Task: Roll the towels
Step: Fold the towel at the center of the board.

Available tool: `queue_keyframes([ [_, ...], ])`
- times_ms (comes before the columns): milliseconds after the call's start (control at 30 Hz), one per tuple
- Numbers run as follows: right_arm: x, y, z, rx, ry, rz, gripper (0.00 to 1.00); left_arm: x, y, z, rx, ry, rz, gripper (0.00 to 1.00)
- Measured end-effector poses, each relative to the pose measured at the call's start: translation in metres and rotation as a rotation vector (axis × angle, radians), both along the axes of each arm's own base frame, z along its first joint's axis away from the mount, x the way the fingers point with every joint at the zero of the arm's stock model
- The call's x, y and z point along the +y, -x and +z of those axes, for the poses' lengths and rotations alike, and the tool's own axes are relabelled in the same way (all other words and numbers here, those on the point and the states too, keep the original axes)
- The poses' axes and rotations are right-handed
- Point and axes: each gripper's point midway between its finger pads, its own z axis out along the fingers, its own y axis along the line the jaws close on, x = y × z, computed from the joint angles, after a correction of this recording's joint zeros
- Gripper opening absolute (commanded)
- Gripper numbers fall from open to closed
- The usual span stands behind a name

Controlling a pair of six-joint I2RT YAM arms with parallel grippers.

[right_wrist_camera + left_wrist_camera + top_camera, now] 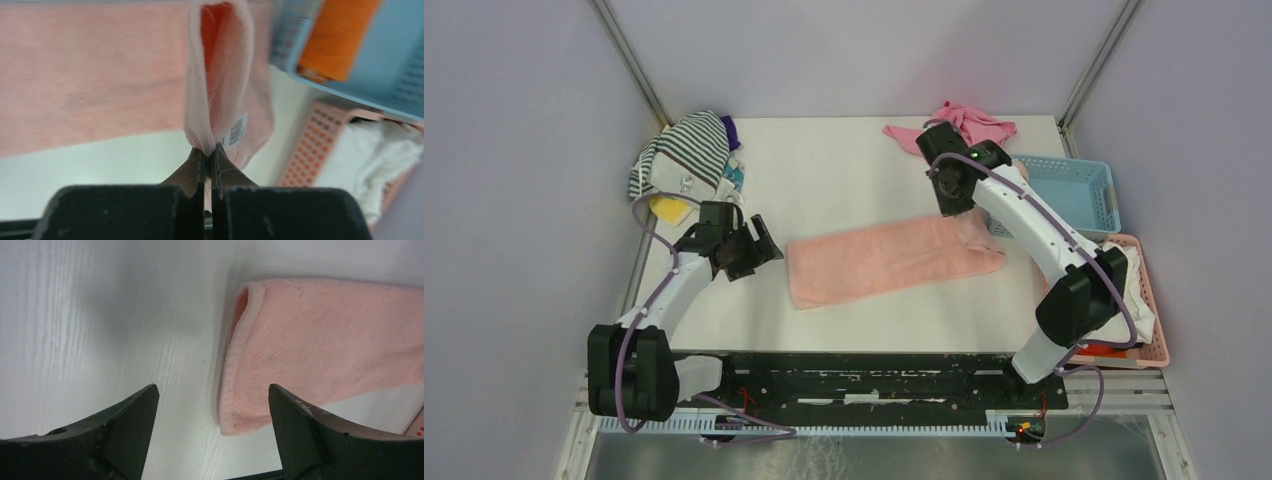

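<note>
Towel under inspection: one pink towel, lying across the middle of the white table as a long folded strip that runs left to right and is slightly skewed.

Right gripper: clenched, with the jaws pressed together on the edge of the towel's right end. The pinched cloth stands up from the surface in a narrow loop, and the hollow of that loop shows a deeper orange tone. A white barcode label hangs just beside the pinch point.

Left gripper: released, jaws spread wide with nothing between them. It hangs over bare table just beside the towel's left end and is not touching it. The hem at that end lies flat, with the fold slightly open at the far corner.

Surroundings: a blue basket sits at the right edge and holds an orange object, too blurred to identify. A pink basket nearer the arm bases holds white cloth. A heap topped with striped cloth occupies the far left corner. Magenta cloth lies bunched at the far edge, well apart from the towel.
</note>
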Motion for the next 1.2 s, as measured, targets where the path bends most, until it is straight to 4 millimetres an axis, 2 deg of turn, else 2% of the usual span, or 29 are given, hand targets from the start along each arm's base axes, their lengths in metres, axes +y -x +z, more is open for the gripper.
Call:
queue_keyframes([
  [100,0.056,0.008,-0.017,0.059,-0.139,0.101,0.01,-0.011,0.004,-0.011,0.023,0.037,-0.001,0.82],
  [200,0.102,0.015,-0.027,0.101,-0.249,0.168,0.01,-0.021,0.004,-0.021,0.035,0.058,0.001,0.76],
  [267,0.128,0.019,-0.030,0.117,-0.303,0.201,0.01,-0.026,0.006,-0.029,0.053,0.067,0.003,0.70],
  [333,0.164,0.024,-0.033,0.136,-0.366,0.245,0.01,-0.032,0.009,-0.041,0.084,0.069,-0.005,0.62],
  [367,0.169,0.025,-0.033,0.138,-0.375,0.251,0.01,-0.034,0.010,-0.044,0.092,0.069,-0.009,0.58],
  [500,0.220,0.034,-0.039,0.166,-0.437,0.314,0.02,-0.042,0.015,-0.057,0.123,0.070,-0.021,0.45],
  [600,0.248,0.043,-0.047,0.190,-0.457,0.346,0.04,-0.046,0.017,-0.061,0.132,0.069,-0.029,0.40],
  [733,0.281,0.056,-0.058,0.224,-0.480,0.385,0.04,-0.049,0.016,-0.065,0.135,0.066,-0.036,0.35],
  [867,0.303,0.067,-0.066,0.250,-0.498,0.409,0.05,-0.050,0.015,-0.066,0.131,0.066,-0.038,0.32],
  [1067,0.322,0.076,-0.080,0.293,-0.523,0.423,0.05,-0.051,0.013,-0.067,0.123,0.057,-0.038,0.29],
  [1200,0.328,0.080,-0.091,0.324,-0.535,0.416,0.07,-0.053,0.014,-0.067,0.121,0.052,-0.042,0.28],
])
